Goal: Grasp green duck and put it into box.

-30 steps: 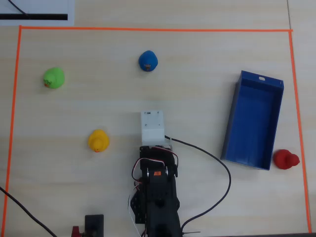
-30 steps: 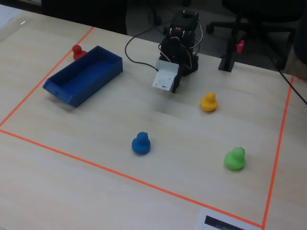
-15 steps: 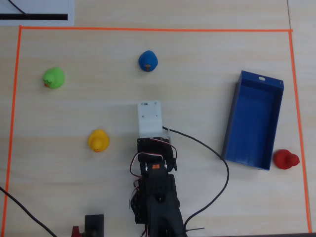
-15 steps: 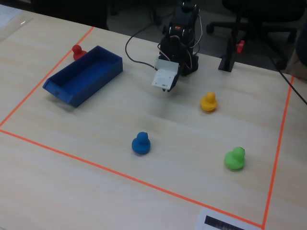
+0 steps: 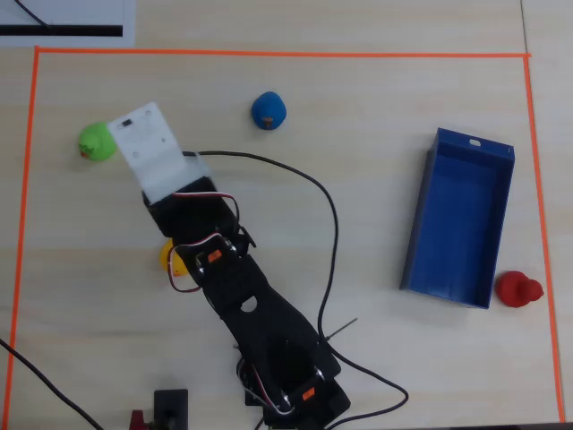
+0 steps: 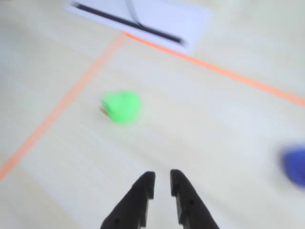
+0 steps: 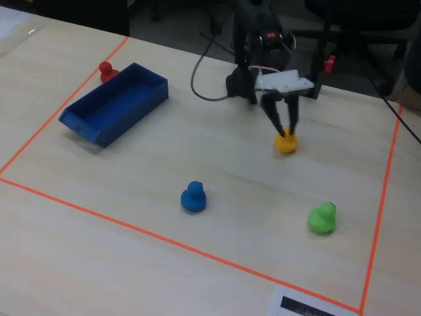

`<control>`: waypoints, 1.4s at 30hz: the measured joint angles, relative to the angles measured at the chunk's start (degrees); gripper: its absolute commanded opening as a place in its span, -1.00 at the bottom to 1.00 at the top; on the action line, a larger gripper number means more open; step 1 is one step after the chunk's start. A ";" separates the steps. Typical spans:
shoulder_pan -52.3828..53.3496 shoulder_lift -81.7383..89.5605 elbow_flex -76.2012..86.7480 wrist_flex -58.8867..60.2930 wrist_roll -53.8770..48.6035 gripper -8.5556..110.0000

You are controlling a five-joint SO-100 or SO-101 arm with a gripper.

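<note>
Green duck [image 5: 96, 141]: sits on the table [image 5: 358, 107] far left in the overhead view, just inside the orange tape [image 5: 27, 179]; it looks upright, with nothing touching it.
How it will handle: I'd guess a light, rounded, smooth toy, likely to squirt or roll out of a shallow pinch.
Where to hold: across the fat part of the body, low down, not by the head.
Claw [image 6: 162, 183]: empty, its jaws nearly together with only a slim gap in the wrist view; that looks too narrow for the duck, so it would need to spread first.
Claw to duck: the duck lies ahead and left of the tips in the wrist view, apart from them.
Room: bare table all round the duck; the tape corner and a white sheet [image 5: 63, 20] lie beyond it.
Neighbours: yellow duck [image 7: 285, 141] sits under the arm; blue duck [image 5: 268, 110] is well apart.
Box [image 5: 458, 219]: far right in the overhead view, open and empty, with a red duck [image 5: 518, 290] just beside its near end.
Path: clear table between duck and box; the arm's own cable [image 5: 331, 224] loops across it.
</note>
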 measured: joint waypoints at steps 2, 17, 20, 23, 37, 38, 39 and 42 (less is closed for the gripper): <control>-2.90 -4.31 -0.44 -7.82 0.00 -0.71; -0.79 -30.67 -18.28 -2.02 0.09 -0.24; -1.05 -37.35 -23.38 -1.67 2.02 -0.23; -1.14 -43.07 -27.86 -1.67 3.34 -0.23; -2.72 -62.40 -44.56 -1.67 5.62 -0.24; -2.81 -63.54 -45.53 -1.67 5.62 -0.24; -2.90 -64.51 -46.49 -1.67 5.62 -0.24; -2.90 -66.97 -49.39 -1.67 5.62 -0.24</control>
